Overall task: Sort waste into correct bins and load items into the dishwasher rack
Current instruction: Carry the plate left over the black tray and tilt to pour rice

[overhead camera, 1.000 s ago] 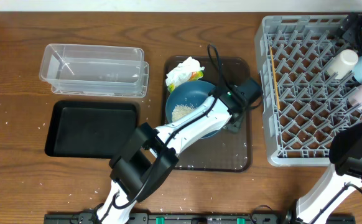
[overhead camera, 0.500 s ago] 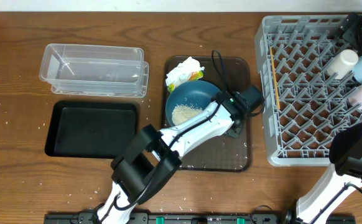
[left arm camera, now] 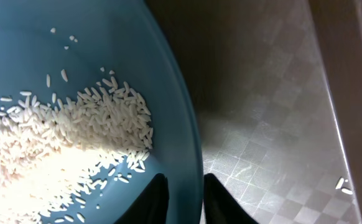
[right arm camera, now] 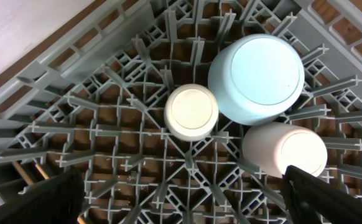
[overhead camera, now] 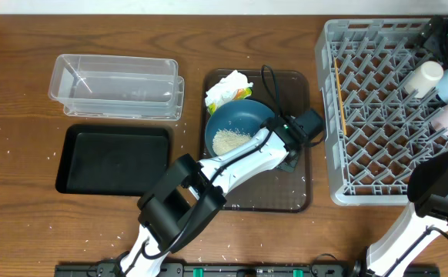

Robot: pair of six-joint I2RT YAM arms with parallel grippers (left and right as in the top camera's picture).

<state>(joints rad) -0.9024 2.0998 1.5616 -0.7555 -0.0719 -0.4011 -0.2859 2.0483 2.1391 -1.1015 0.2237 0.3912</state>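
The wide dark blue bowl (overhead camera: 239, 123) sits on the brown tray (overhead camera: 293, 192) and holds loose white rice (overhead camera: 225, 140). My left gripper (overhead camera: 276, 145) is closing on the bowl's right rim; in the left wrist view the fingers (left arm camera: 184, 183) straddle the rim (left arm camera: 181, 118) beside the rice (left arm camera: 75, 137). A crumpled napkin (overhead camera: 228, 83) and the yellow-green wrapper (overhead camera: 239, 95) lie behind the bowl. My right gripper (right arm camera: 184, 196) is open above the grey rack (overhead camera: 378, 115), over an upturned white cup (right arm camera: 191, 112), pale blue bowl (right arm camera: 257, 79) and pink cup (right arm camera: 283, 151).
The clear tub (overhead camera: 116, 86) stands at the back left, with the black tray (overhead camera: 112, 158) in front of it. A wooden chopstick (overhead camera: 339, 100) lies along the rack's left side. Stray rice grains dot the brown tray near its edge.
The left wrist has shifted slightly toward the front at the bowl's right rim. The right arm has not moved.
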